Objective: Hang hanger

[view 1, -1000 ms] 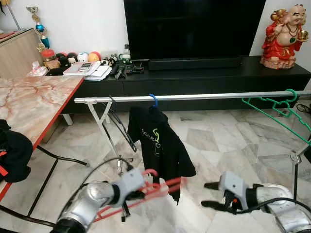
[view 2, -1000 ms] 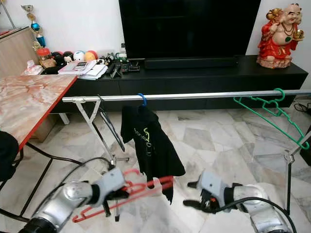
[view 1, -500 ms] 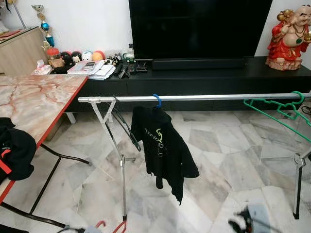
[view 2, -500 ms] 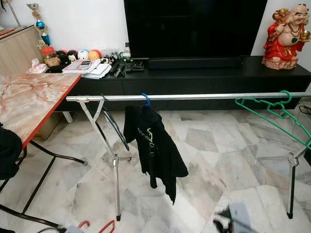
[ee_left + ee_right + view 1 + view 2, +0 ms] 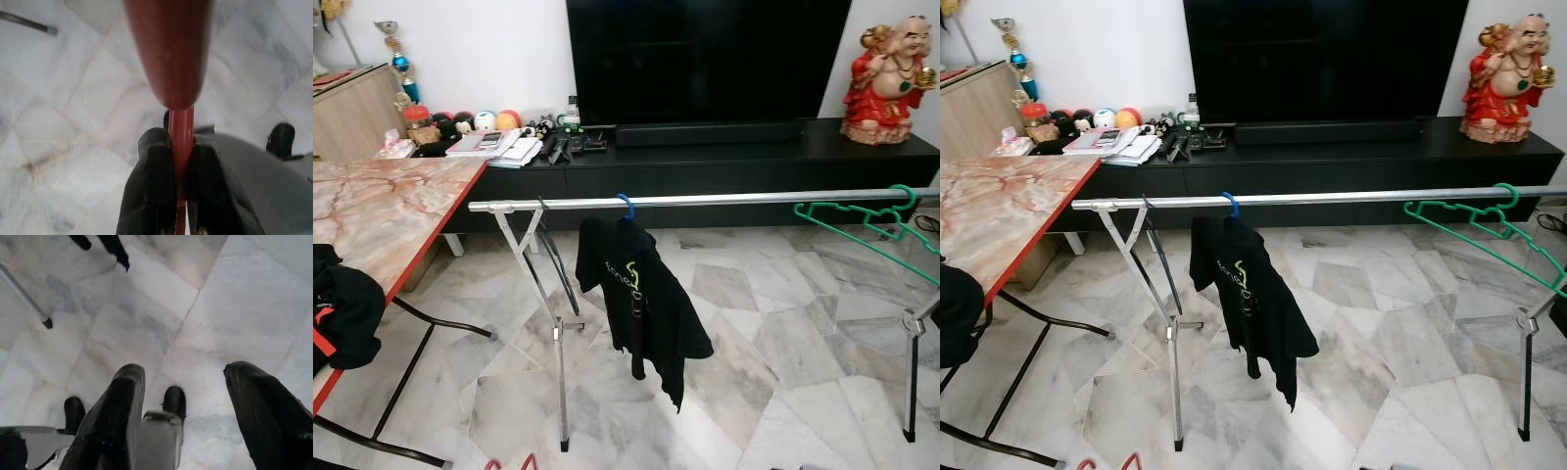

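Observation:
My left gripper (image 5: 181,142) is shut on the thin bar of a red hanger (image 5: 168,49), held low over the marble floor. The hanger's red tips (image 5: 509,462) poke up at the bottom edge of the left eye view. Ahead stands a long silver rail (image 5: 754,198) on folding legs. A black shirt (image 5: 641,294) hangs from it on a blue hanger (image 5: 625,203). A green hanger (image 5: 867,217) hangs near the rail's right end. My right gripper (image 5: 183,369) is open over the floor with nothing between its fingers.
A marble-top table with a red edge (image 5: 382,211) stands to the left, with black cloth (image 5: 342,308) on it. Behind the rail is a black TV cabinet (image 5: 724,157) with a television, clutter and a red statue (image 5: 889,67). The rail's legs (image 5: 558,362) stand on the floor ahead.
Both arms have dropped below the eye views, and the red hanger went down with the left gripper. The camera has shifted slightly.

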Available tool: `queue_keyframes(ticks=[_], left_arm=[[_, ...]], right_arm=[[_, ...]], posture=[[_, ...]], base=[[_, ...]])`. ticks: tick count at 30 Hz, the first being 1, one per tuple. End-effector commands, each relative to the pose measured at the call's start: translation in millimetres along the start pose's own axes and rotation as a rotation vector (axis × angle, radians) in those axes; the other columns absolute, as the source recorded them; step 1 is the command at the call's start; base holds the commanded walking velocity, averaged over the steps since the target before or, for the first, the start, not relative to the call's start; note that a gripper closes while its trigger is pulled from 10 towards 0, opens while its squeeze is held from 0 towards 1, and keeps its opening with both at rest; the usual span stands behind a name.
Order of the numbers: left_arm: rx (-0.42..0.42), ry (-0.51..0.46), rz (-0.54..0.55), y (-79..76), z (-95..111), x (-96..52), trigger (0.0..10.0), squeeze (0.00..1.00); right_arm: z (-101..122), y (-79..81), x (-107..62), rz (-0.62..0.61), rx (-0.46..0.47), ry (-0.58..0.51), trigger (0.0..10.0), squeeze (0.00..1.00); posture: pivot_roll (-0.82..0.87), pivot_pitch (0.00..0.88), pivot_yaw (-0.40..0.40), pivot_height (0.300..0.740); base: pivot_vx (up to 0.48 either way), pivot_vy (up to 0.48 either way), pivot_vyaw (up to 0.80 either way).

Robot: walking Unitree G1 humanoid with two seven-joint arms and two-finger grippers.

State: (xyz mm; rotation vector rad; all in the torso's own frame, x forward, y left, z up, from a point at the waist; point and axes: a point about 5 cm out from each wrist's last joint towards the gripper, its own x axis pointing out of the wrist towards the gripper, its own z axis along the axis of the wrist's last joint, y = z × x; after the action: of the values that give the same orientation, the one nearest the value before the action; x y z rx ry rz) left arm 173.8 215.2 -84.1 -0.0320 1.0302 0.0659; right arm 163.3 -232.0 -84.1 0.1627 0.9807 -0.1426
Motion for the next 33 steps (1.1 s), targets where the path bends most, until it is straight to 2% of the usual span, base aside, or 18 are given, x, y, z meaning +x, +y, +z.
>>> queue_keyframes(ticks=[1, 6, 13, 20, 22, 26, 27, 30, 31, 32, 33], left_arm=[[-0.011, 0.005, 0.019, 3.6, 0.7, -0.1, 10.0, 0.0], [0.008, 0.035, 0.011, 3.9, -4.1, -0.4, 10.0, 0.0], [0.052, 0.033, 0.02, 6.8, 1.2, -0.2, 10.0, 0.0], [-0.009, 0.007, 0.037, 13.3, 6.1, -0.9, 10.0, 0.0], [-0.039, 0.007, 0.052, 14.9, 4.8, -1.2, 10.0, 0.0], [-0.057, 0.021, 0.052, 14.3, 1.4, -1.3, 10.0, 0.0], [-0.046, 0.03, 0.049, 14.1, -0.2, -1.4, 10.0, 0.0], [-0.052, 0.033, 0.052, 15.5, 0.1, -1.6, 10.0, 0.0], [-0.049, 0.032, 0.056, 16.6, 0.9, -1.7, 10.0, 0.0], [-0.05, 0.027, 0.065, 19.1, 3.6, -1.9, 10.0, 0.0], [-0.054, 0.025, 0.068, 19.9, 4.6, -1.9, 10.0, 0.0]], right_arm=[[-2.0, -6.9, -1.7, -0.016, 0.007, 0.008, 10.0, 0.0], [-4.9, -16.7, -4.6, -0.033, -0.005, 0.013, 10.0, 0.0], [-14.3, -26.2, -8.6, -0.045, -0.038, 0.059, 10.0, 0.0], [-15.1, -32.3, -10.4, -0.048, -0.096, 0.093, 10.0, 0.0], [-11.2, -38.3, -11.5, -0.061, -0.119, 0.09, 10.0, 0.0], [-9.1, -42.6, -12.5, -0.074, -0.11, 0.086, 10.0, 0.0], [-9.6, -43.1, -12.8, -0.068, -0.14, 0.096, 10.0, 0.0], [-9.5, -43.8, -13.1, -0.064, -0.153, 0.099, 10.0, 0.0], [-10.7, -37.6, -11.2, -0.053, -0.152, 0.098, 10.0, 0.0], [-13.8, -20.1, -6.6, -0.024, -0.152, 0.092, 10.0, 0.0], [-14.4, -15.3, -5.4, -0.015, -0.152, 0.09, 10.0, 0.0]], posture=[[0.05, 0.0, 0.028, 0.74], [0.03, 0.0, 0.041, 0.74], [0.04, 0.0, 0.039, 0.74], [0.07, 0.0, 0.011, 0.74], [0.08, 0.0, -0.002, 0.74], [0.07, 0.0, -0.011, 0.74], [0.07, 0.0, -0.011, 0.74], [0.06, 0.0, -0.01, 0.74], [0.06, 0.0, -0.01, 0.74], [0.06, 0.0, -0.007, 0.74], [0.06, 0.0, -0.007, 0.74]], base=[[0.3, 0.0, 0.0], [0.314, 0.0, 0.0], [0.307, 0.0, 0.0], [0.0, 0.0, 0.0], [0.0, 0.0, 0.0], [0.0, 0.0, 0.0], [0.0, 0.0, 0.0], [0.0, 0.0, 0.0], [0.0, 0.0, 0.0], [0.0, 0.0, 0.0], [0.0, 0.0, 0.0]])
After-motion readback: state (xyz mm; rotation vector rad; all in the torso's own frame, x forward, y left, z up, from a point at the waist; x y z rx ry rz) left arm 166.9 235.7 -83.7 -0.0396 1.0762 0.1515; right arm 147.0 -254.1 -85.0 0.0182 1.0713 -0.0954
